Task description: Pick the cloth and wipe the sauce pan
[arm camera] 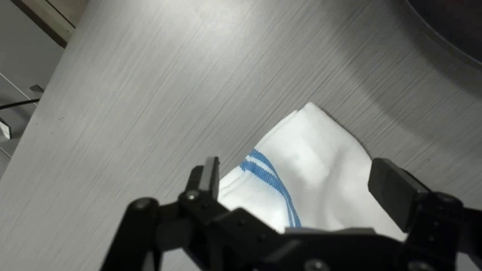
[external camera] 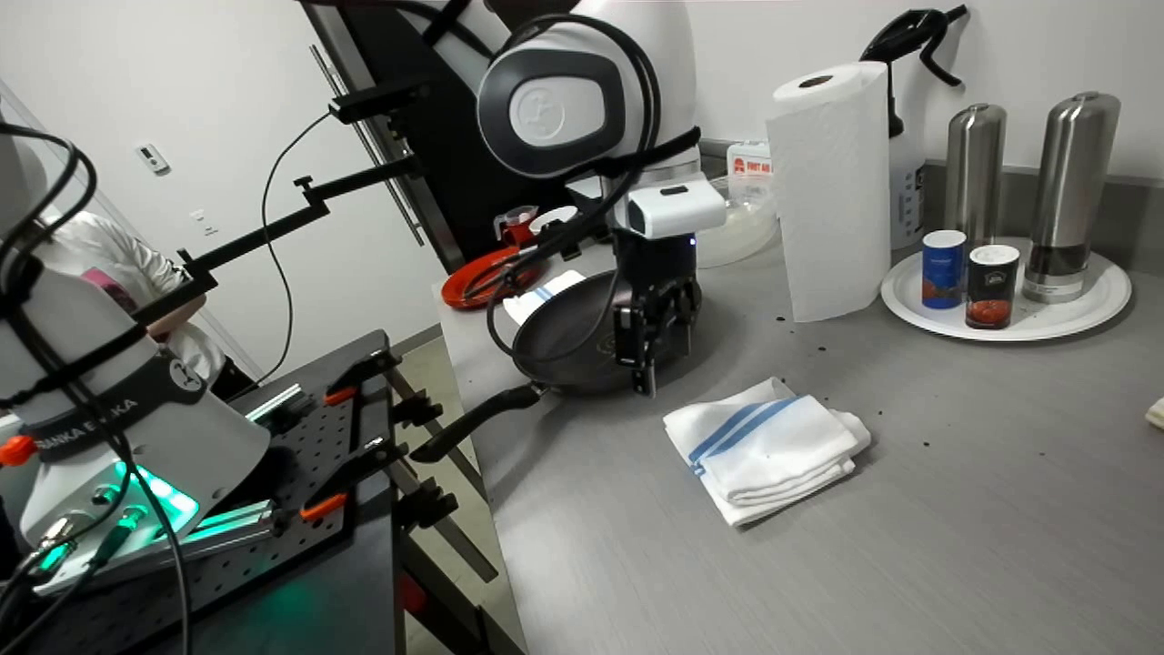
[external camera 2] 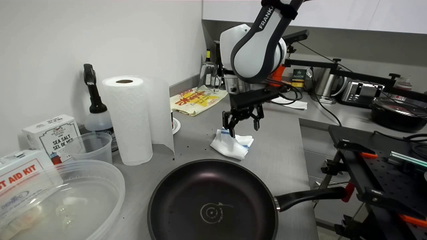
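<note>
The white cloth with blue stripes lies folded on the grey counter in both exterior views [external camera: 773,446] [external camera 2: 230,150]. The black sauce pan [external camera 2: 213,183] sits on the counter, its handle reaching over the edge; it also shows in an exterior view [external camera: 573,332]. Its rim shows at the top right of the wrist view [arm camera: 457,22]. My gripper [external camera 2: 244,130] is open and empty, pointing down. In the wrist view the cloth [arm camera: 312,158] lies below and between the spread fingers [arm camera: 295,167], its near part hidden by the gripper. The gripper appears above the cloth, apart from it.
A paper towel roll [external camera: 832,200] stands near the wall. Beside it is a white plate [external camera: 1105,291] with shakers and mills. A clear plastic tub [external camera 2: 110,200] stands beside the pan. A red plate [external camera: 464,287] and another striped white cloth [external camera: 564,282] lie behind the pan.
</note>
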`<action>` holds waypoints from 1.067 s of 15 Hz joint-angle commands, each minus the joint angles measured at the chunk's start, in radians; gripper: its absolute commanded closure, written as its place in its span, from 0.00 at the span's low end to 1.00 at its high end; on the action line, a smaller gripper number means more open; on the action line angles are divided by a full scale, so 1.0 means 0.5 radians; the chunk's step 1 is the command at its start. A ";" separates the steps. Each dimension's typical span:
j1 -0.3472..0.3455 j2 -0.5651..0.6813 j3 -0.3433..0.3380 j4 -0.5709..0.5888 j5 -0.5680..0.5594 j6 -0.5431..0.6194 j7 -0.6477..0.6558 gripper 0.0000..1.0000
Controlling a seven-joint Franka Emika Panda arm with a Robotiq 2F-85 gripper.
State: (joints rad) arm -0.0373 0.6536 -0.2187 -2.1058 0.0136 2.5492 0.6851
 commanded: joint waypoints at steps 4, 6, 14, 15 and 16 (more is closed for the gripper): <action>-0.205 0.189 0.154 0.165 0.366 0.025 -0.309 0.00; -0.240 0.252 0.174 0.247 0.434 0.035 -0.384 0.00; -0.269 0.528 0.159 0.535 0.526 0.049 -0.457 0.00; -0.267 0.555 0.149 0.560 0.524 0.060 -0.448 0.00; -0.268 0.579 0.139 0.584 0.525 0.073 -0.439 0.00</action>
State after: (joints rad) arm -0.1695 0.8874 -0.1396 -1.8739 0.2474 2.5616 0.4847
